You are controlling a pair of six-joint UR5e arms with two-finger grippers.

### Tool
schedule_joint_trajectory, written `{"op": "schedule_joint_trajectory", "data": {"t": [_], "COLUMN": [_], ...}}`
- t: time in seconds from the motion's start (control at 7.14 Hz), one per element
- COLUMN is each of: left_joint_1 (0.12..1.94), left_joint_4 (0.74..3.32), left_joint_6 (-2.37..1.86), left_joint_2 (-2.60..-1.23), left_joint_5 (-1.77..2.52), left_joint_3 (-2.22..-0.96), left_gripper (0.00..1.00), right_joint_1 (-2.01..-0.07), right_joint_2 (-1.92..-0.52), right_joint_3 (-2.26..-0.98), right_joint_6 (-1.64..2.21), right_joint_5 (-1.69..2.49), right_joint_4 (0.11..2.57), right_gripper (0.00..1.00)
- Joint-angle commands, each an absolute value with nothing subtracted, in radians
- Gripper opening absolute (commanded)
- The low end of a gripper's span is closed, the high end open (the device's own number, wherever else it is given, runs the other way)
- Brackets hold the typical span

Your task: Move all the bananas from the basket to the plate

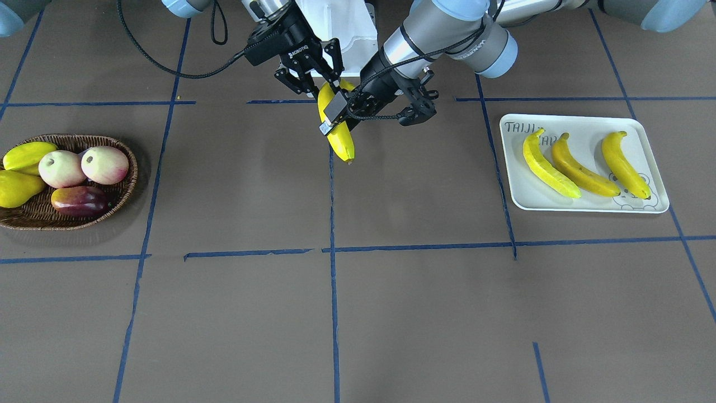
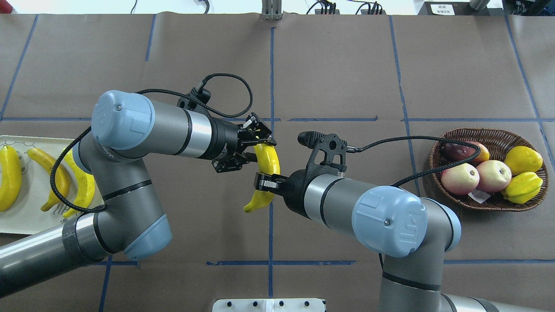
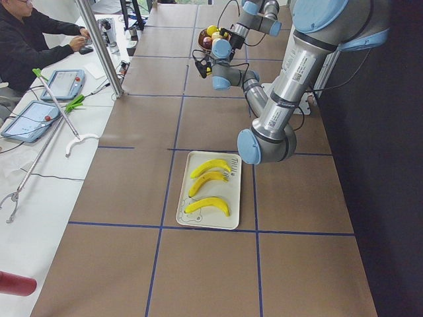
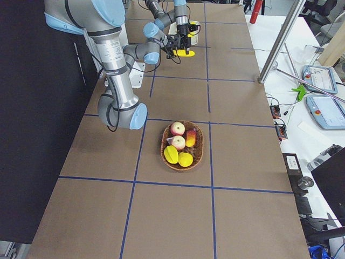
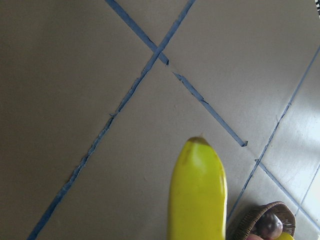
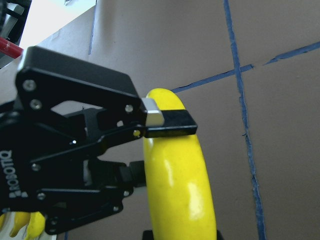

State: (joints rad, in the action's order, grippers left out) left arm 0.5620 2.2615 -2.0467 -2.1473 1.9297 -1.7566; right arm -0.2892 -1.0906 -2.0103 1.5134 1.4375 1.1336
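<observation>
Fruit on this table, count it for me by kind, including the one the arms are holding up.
Bananas: 4, three on the plate and a fourth banana held up mid-table
Pink-and-cream apples: 2
Red-purple mango: 1
Other yellow fruit: 2
Total: 9, five of them in the basket

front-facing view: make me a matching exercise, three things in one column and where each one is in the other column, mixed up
Things
1. three long curved yellow bananas
2. fourth long curved yellow banana
3. two round pink-and-cream apples

Places
a. in the shallow brown woven wicker basket
b. up off the table, where the left gripper and the right gripper meet
c. on the flat white rectangular tray

Pairs: 1-c, 2-b, 3-a
</observation>
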Motion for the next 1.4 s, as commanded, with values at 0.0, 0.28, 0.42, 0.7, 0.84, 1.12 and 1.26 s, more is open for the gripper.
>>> {"op": "schedule_joint_trajectory", "data": {"t": [0.0,0.28,0.42,0.7,0.84,1.12,1.26], "left_joint_1": [0.597,0.601,0.604,0.647,0.702,0.842,0.879], "left_joint_4": [2.260,2.260,2.260,2.260,2.255,2.260,2.263], "left_joint_6": [-2.043,-2.043,-2.043,-2.037,-1.932,-1.736,-1.609], "left_joint_2": [-2.148,-2.140,-2.135,-2.112,-2.065,-1.895,-1.764], "left_joint_5": [1.947,1.953,1.953,2.003,2.088,2.221,2.226], "left_joint_3": [-1.756,-1.758,-1.758,-1.756,-1.758,-1.785,-1.830], "left_gripper": [0.00,0.00,0.00,0.00,0.00,0.00,0.00], "right_joint_1": [-0.284,-0.281,-0.281,-0.290,-0.352,-0.542,-0.642], "right_joint_2": [-1.094,-1.092,-1.095,-1.103,-1.111,-1.190,-1.231], "right_joint_3": [-2.019,-2.035,-2.049,-2.089,-2.111,-2.114,-2.112], "right_joint_6": [1.520,1.516,1.516,1.513,1.511,1.496,1.424], "right_joint_5": [1.434,1.430,1.434,1.440,1.525,1.762,1.886], "right_joint_4": [1.134,1.135,1.137,1.141,1.147,1.147,1.147], "right_gripper": [0.99,1.00,1.00,1.00,1.00,1.00,1.00]}}
